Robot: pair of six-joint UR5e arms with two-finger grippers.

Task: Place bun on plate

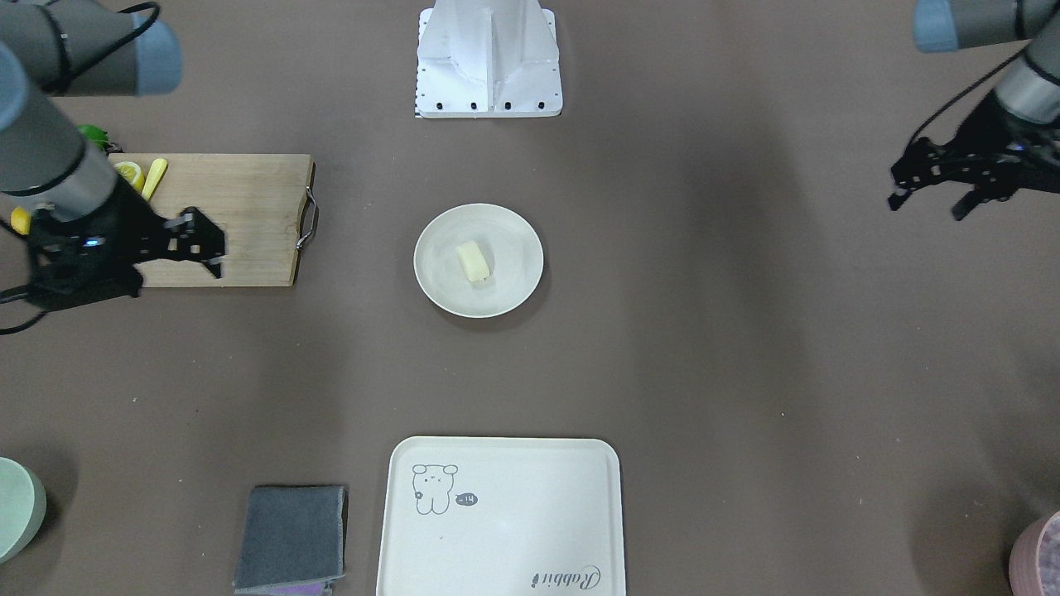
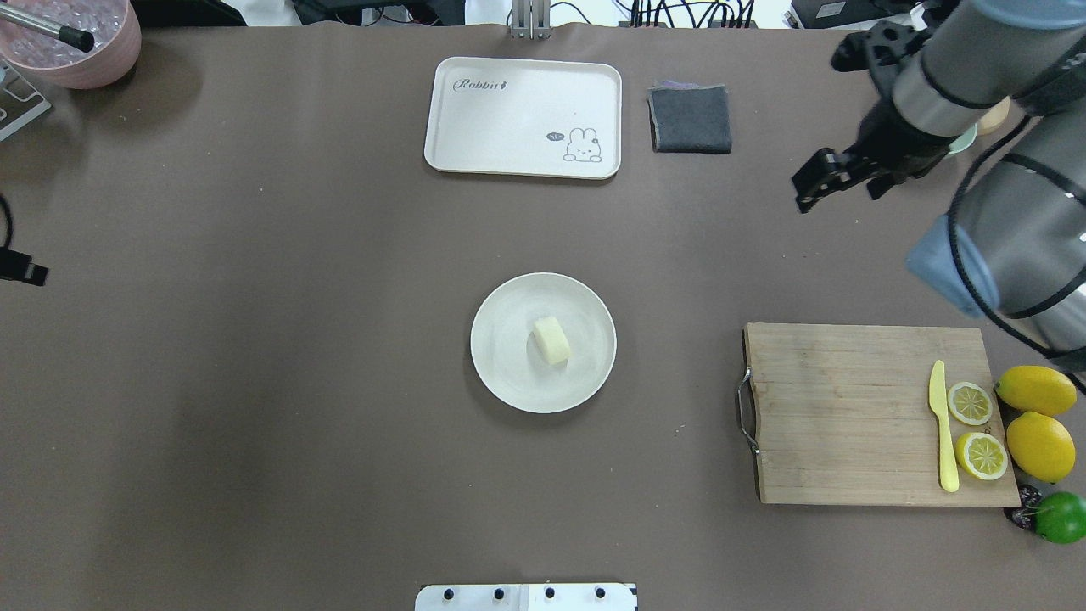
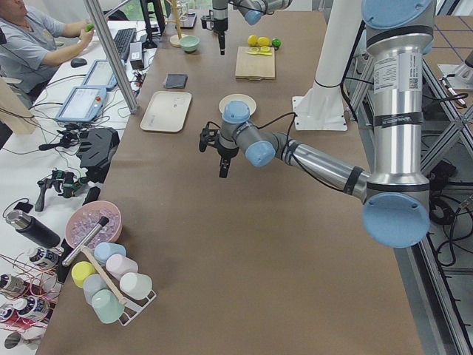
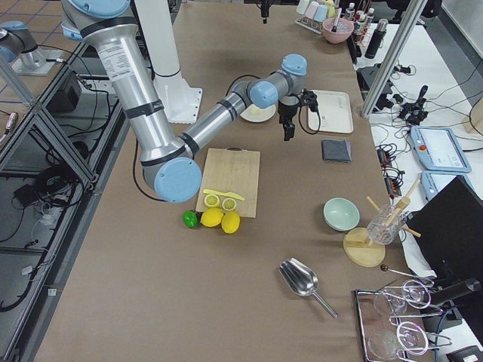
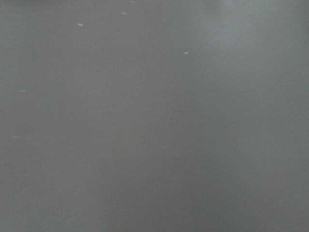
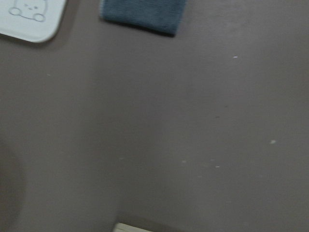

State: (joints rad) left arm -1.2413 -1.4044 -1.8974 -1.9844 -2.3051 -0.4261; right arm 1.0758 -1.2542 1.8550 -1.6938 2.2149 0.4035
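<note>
The pale cream bun [image 1: 474, 261] [image 2: 551, 340] lies near the middle of the round off-white plate [image 1: 435, 273] [image 2: 509, 382] at the table's centre. Nothing is touching it. My right gripper [image 1: 211, 242] [image 2: 812, 181] hovers open and empty over bare table between the cutting board and the grey cloth, well off to the plate's side. My left gripper [image 1: 926, 207] [image 3: 213, 157] hangs open and empty above bare table on the other side, far from the plate. Both wrist views show mostly table surface, with neither bun nor plate in them.
A wooden cutting board [image 2: 840, 416] carries two lemon slices [image 2: 969, 403] and a yellow knife [image 2: 940, 424], with whole lemons [image 2: 1035, 390] and a lime [image 2: 1060, 516] beside it. Across the table lie a cream tray [image 2: 509, 110] and a grey cloth [image 2: 690, 119]. A pink bowl [image 2: 76, 42] sits in a far corner.
</note>
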